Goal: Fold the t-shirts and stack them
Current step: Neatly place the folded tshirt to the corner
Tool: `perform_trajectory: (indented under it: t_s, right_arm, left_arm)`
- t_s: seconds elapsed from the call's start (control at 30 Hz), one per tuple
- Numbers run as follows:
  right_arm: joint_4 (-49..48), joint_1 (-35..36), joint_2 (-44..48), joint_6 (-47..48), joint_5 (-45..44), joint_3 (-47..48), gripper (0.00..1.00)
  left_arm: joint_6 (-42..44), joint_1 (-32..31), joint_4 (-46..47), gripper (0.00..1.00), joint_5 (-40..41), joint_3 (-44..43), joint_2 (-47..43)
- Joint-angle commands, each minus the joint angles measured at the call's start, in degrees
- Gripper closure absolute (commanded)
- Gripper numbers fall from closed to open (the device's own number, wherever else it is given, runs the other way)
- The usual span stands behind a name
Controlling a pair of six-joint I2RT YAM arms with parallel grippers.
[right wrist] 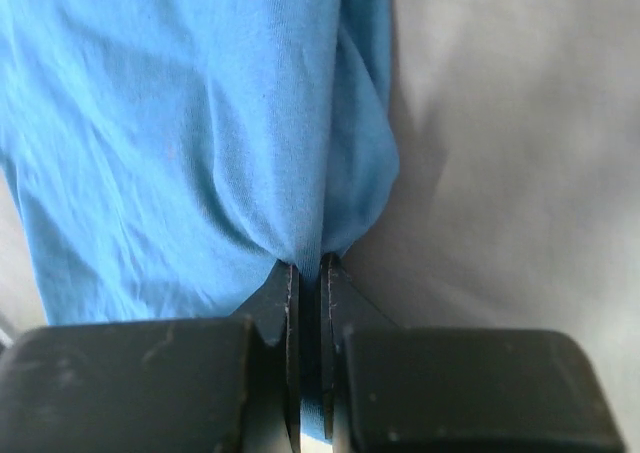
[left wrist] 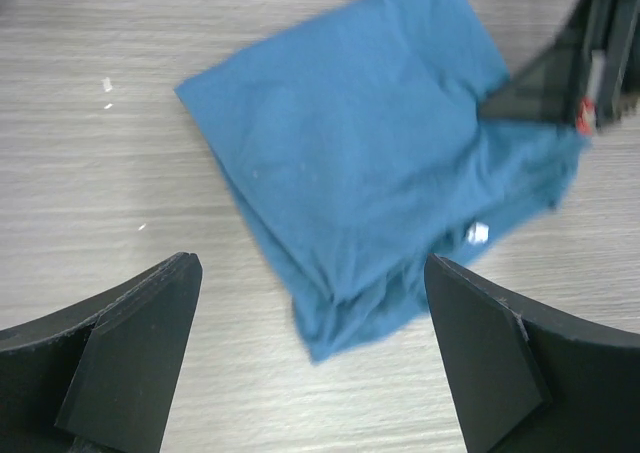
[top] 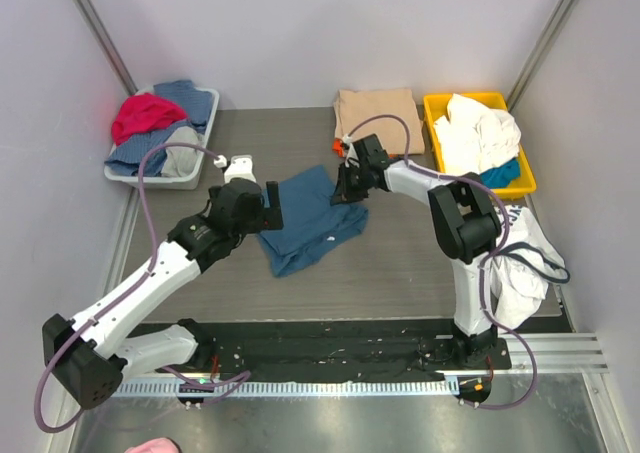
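Pinching teal-blue t-shirt [right wrist: 180, 123] fold tight inside right gripper [right wrist: 308, 269].

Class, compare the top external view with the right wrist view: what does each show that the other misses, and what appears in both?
Only the top external shows the left gripper, the folded tan t-shirt, the yellow bin and the grey bin of clothes. Only the right wrist shows fingers closed on a pinch of cloth. Both show the blue t-shirt and the right gripper at its edge.
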State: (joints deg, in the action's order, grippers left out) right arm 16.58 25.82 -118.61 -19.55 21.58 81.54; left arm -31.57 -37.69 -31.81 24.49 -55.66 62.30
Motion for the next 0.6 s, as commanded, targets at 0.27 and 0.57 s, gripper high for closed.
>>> perform_trajectory:
  t_s: [0.27, 0.57]
  right_arm:
    - [12.33, 5.46, -17.97, 11.02, -13.05, 36.72, 0.99]
    - [13.13, 5.9, -24.21, 17.08, -25.79, 54.58, 0.99]
  left_arm:
    - [-2.62, 0.95, -6.86, 0.0, 1.44, 4.33, -4.12]
    - [-5.25, 1.31, -8.27, 0.0, 1.09, 8.02, -7.71]
